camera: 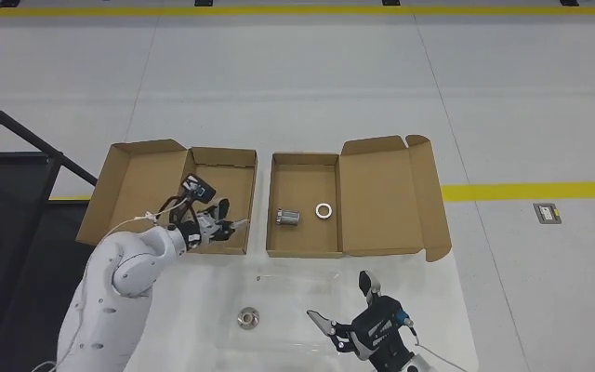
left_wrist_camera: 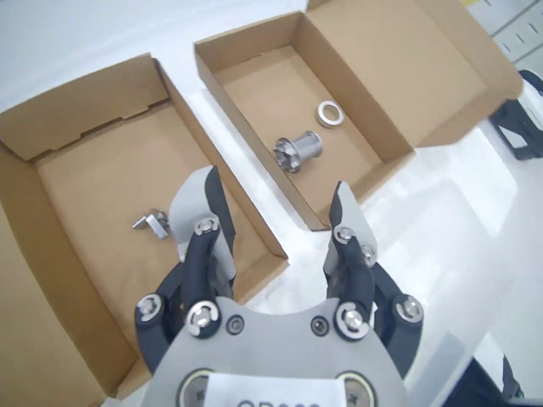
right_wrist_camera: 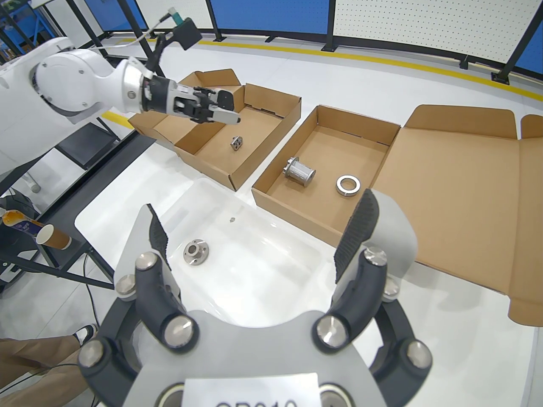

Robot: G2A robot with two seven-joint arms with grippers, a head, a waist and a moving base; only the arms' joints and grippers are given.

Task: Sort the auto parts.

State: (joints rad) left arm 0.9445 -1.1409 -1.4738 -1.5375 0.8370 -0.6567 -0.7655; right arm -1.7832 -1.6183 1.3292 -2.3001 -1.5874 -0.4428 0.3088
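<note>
One metal flange (right_wrist_camera: pixel 195 252) on the counter (right_wrist_camera: pixel 271 256): probably rigid, dense, slick; best pinched across its rim. Right hand (right_wrist_camera: pixel 259 204) near it, left hand (left_wrist_camera: pixel 275 176) farther, both wide open, empty.

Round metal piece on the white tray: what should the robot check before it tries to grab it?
1. Right gripper open and empty: ok.
2. Round metal piece lies flat on the white tray, nothing touching it: ok.
3. Left gripper out of the way, above the left box: ok.
4. Right box has free floor beside the ring and the ribbed cylinder: ok.
5. Which box the piece belongs in: cannot tell.
</note>
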